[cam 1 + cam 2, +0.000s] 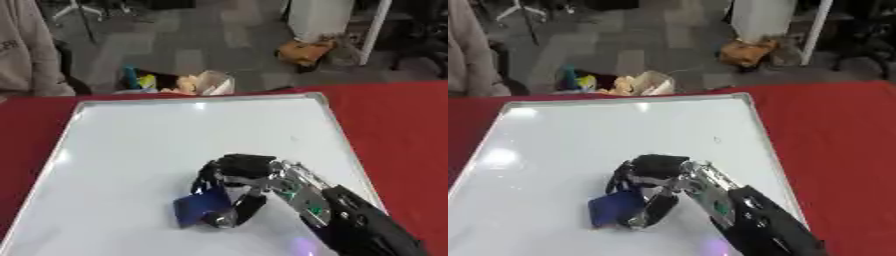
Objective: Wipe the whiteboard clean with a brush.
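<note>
A large whiteboard with a silver frame lies flat on the red table and fills most of both views. Its surface looks white, with only a tiny dark speck toward the right side. My right hand comes in from the lower right and rests on the board's lower middle. Its fingers are curled round a blue brush, which presses against the board. The left hand does not show in either view.
The red table extends to the right of the board. Beyond the far edge a person in a grey top stands at the upper left. A bin of colourful items sits on the floor behind the table.
</note>
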{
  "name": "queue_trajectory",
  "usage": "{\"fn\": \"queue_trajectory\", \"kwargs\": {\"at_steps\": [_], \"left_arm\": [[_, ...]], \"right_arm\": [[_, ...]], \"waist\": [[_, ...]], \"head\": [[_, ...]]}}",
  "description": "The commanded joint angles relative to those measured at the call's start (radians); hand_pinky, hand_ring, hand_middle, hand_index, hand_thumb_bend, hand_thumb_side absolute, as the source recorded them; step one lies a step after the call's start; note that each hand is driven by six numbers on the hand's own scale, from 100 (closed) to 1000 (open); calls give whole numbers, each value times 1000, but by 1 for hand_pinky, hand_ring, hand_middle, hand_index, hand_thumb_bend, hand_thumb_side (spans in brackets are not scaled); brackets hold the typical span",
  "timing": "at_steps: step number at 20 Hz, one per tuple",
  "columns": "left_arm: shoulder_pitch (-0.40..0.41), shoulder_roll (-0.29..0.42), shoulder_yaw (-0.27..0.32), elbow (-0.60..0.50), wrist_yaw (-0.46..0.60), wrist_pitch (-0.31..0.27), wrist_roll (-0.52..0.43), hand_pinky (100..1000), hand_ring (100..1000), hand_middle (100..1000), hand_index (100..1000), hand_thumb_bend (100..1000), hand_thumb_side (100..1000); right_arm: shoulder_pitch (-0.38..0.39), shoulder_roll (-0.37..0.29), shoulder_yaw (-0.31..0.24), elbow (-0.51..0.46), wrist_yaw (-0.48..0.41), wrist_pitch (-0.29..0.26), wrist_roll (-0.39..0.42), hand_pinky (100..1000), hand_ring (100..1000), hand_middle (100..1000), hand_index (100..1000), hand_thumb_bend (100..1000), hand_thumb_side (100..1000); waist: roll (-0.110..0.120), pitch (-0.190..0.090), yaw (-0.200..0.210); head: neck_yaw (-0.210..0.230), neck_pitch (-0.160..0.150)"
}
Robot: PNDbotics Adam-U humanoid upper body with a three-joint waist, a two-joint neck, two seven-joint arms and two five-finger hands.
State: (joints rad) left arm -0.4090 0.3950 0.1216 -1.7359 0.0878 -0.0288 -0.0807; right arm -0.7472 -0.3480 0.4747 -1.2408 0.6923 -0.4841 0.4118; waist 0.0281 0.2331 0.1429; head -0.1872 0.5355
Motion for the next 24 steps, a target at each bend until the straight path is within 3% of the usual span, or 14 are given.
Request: {"fn": "queue_trajectory", "kwargs": {"at_steps": [1, 10, 24], "left_arm": [[-8, 21, 8, -21, 2, -1, -1, 531, 592, 605, 740, 775, 837], [-8, 20, 8, -20, 3, -1, -1, 530, 593, 605, 740, 772, 838], [-8, 22, 8, -18, 3, -2, -2, 530, 594, 606, 740, 769, 839]], "right_arm": [[5, -23, 2, 9, 22, 2, -2, 518, 546, 603, 799, 249, 414], [10, -21, 1, 18, 34, -1, -17, 474, 497, 573, 783, 212, 396], [18, -47, -29, 9, 51, 49, -117, 424, 447, 533, 759, 150, 371]], "waist": [[2, -12, 0], [2, -11, 0], [3, -10, -13]], "head": [[3, 8], [6, 11], [0, -2]]}}
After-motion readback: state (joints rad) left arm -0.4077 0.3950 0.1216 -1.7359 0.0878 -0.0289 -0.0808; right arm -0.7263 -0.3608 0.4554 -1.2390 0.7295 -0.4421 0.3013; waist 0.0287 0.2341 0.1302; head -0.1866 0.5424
